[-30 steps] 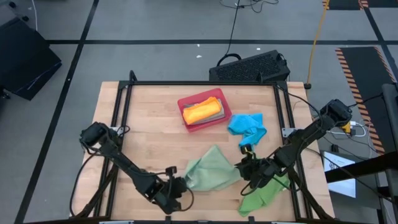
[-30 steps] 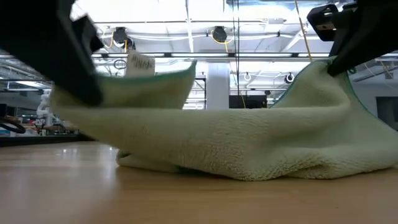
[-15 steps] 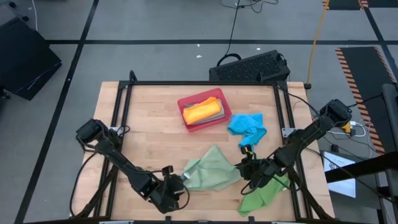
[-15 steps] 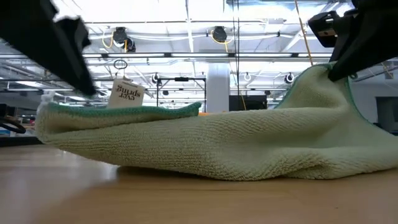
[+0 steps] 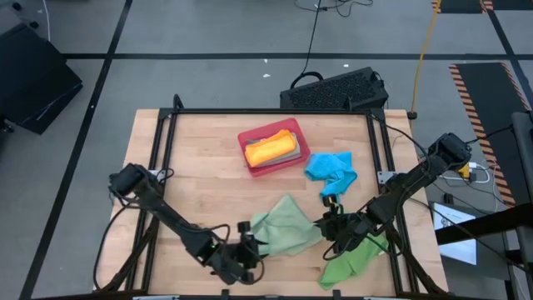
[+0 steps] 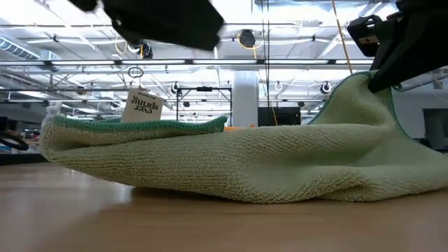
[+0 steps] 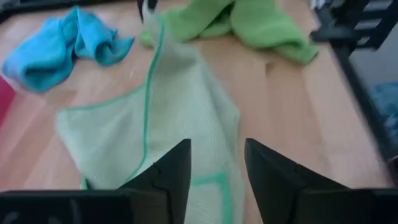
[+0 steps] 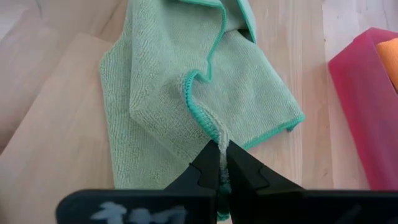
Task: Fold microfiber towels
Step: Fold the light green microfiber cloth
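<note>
On the bench, a sage green towel [image 5: 286, 227] lies near the red tray [image 5: 250, 162], its edge pinched in the closed right claw [image 8: 219, 163], while the left claw [image 7: 214, 165] hovers parted, holding nothing.

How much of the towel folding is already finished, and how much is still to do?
Done: an orange towel lies folded in the red tray. In hand: the right pincer pinches an edge of the sage towel; the left pincer is open above it. Left: the blue towel and bright green towel lie crumpled.
</note>
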